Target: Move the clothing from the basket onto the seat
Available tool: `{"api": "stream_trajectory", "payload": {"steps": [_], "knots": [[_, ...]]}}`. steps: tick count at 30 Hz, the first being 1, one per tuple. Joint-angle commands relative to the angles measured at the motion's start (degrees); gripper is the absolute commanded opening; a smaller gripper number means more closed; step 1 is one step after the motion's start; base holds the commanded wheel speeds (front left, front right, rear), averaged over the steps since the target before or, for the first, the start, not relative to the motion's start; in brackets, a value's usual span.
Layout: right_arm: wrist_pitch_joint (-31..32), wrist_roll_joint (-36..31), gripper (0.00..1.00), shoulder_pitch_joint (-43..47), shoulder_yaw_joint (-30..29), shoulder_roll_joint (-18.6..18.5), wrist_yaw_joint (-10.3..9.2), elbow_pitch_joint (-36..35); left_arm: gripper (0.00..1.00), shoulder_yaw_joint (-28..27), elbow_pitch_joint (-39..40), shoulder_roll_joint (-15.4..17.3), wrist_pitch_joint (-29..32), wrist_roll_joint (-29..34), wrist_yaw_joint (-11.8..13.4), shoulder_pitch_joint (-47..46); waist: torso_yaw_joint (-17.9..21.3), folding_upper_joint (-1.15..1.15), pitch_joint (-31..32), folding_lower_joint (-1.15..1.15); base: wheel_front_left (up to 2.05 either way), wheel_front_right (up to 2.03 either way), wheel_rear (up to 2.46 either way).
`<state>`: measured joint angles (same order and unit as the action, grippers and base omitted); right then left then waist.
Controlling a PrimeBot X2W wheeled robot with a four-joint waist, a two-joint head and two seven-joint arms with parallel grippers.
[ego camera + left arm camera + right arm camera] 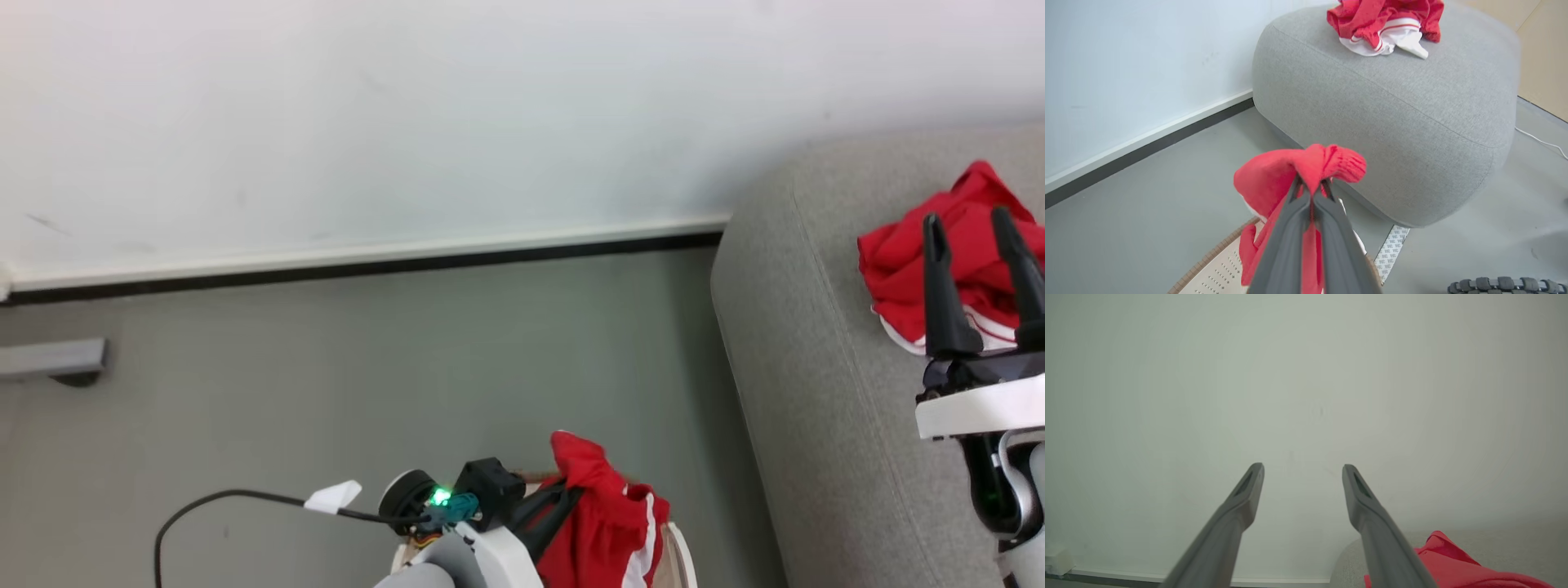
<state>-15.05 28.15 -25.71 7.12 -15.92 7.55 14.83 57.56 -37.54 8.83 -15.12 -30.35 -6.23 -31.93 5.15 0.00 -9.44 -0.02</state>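
The garment [1286,171] hangs bunched from my left pincer [1312,191], clenched on 1 fold so the soft cloth cannot slip, its tail trailing toward the basket [1220,269] below. The other garment [1384,20] lies on the seat [1392,122] nearby; my right pincer [1302,473] hovers by it, released and empty, out of the way.

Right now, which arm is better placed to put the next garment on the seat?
Left. The left claw is shut on a red garment above the basket, with the seat close ahead. The right claw is open and empty, over the other garment already lying on the seat.
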Motion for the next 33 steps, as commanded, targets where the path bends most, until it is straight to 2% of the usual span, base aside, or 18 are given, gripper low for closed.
{"api": "stream_trajectory", "payload": {"steps": [1,8,14,25,33], "knots": [[-0.2,0.6,1.00,1.3,0.4,-0.1,-0.13,0.4,0.00,-1.4,1.8,0.7,0.0,0.6,0.3,1.4,-1.6,0.00,2.9,0.02,0.00,0.00,0.00],[-0.2,2.2,1.00,4.0,2.5,0.2,-0.13,2.0,0.00,-6.7,10.1,2.8,0.0,2.2,1.4,3.7,-2.9,0.00,6.3,0.02,0.00,0.00,0.00],[-0.2,3.5,1.00,6.5,3.7,1.2,-0.13,3.0,0.00,-9.0,15.7,5.0,0.0,3.3,3.1,3.4,-3.5,0.00,8.7,0.02,0.00,0.00,0.00],[-0.2,4.1,1.00,10.0,5.4,3.3,-0.13,1.6,0.00,-12.7,24.6,8.9,2.3,1.9,5.7,0.5,-3.1,0.00,9.6,0.02,0.00,0.00,0.00],[-0.2,4.4,1.00,11.3,7.3,4.2,-0.13,0.7,0.00,-14.9,28.5,10.2,3.8,0.5,7.3,-0.5,-2.4,0.00,9.6,0.02,0.00,0.00,0.00]]}}
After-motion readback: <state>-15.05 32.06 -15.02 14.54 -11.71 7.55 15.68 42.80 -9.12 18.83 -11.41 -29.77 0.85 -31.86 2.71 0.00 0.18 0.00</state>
